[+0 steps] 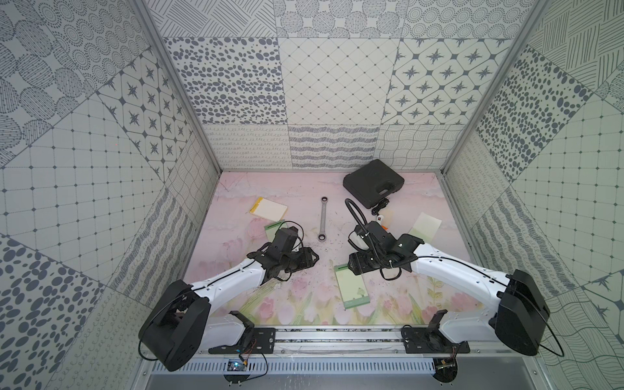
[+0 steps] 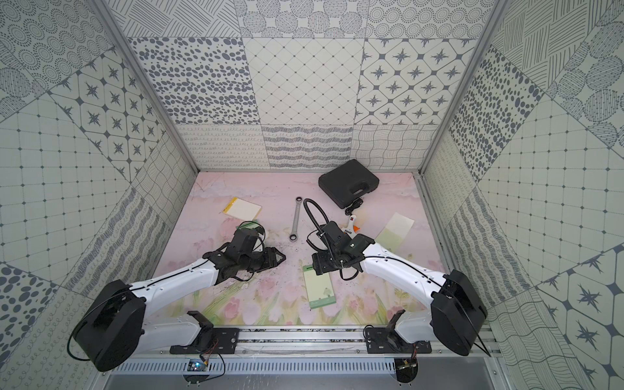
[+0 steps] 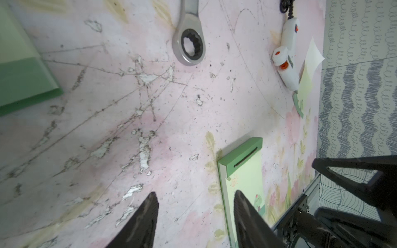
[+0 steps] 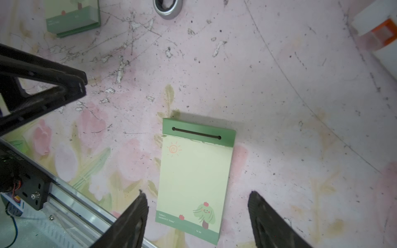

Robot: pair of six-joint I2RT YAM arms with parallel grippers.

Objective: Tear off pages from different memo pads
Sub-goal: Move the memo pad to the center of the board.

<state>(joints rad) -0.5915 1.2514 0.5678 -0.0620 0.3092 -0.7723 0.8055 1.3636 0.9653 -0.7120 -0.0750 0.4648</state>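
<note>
Green memo pad (image 1: pixel 351 287): lower centre in both top views, lying flat, top page (image 4: pixel 193 176) attached. Right gripper (image 4: pixel 198 199): jaws wide, empty, above the pad. Left gripper (image 3: pixel 195 195): jaws apart, empty. Advice: pin the green band (image 4: pixel 198 133), peel one page only

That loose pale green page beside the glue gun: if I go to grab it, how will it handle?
Probably floppy: the page is a single thin sheet, one corner curling up in the left wrist view. Likely very light, so it may slide on the mat rather than lift. The raised corner looks like the easiest pinch.
</note>
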